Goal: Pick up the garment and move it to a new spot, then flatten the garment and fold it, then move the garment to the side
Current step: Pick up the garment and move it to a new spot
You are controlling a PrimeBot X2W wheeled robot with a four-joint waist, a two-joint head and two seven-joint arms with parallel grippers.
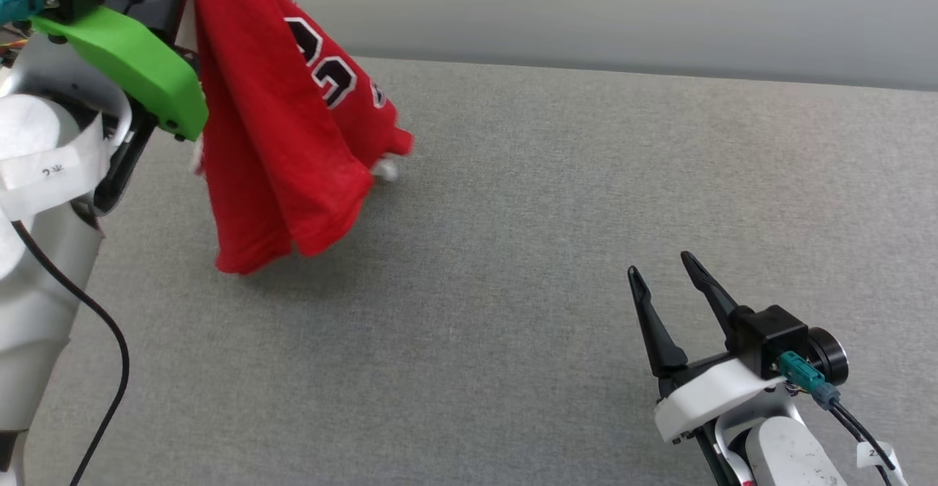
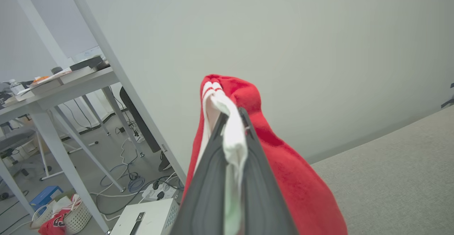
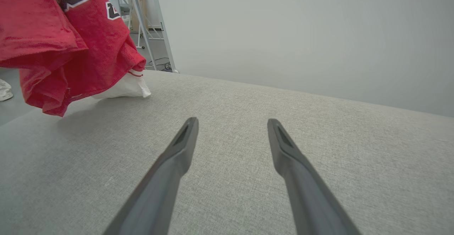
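Red garment (image 1: 278,149) pinched in L end effector (image 2: 234,112), R end effector (image 1: 658,262) wide; floor basket (image 2: 81,217) holds cloth (image 2: 53,225).

garment (image 1: 278,141) soft matt cloth (slightly fuzzy); table top (image 1: 513,251) woven fabric, faintly rough; right gripper (image 1: 658,262) jaws matt plastic

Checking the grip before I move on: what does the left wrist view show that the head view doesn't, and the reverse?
Left wrist view: the left gripper shut on the white, red-striped trim of the garment, red cloth draped over its fingers; a desk and cables behind. Head view: the right gripper open and empty, plus the garment's black number. Both: the red garment hanging from the left arm, and the grey table.
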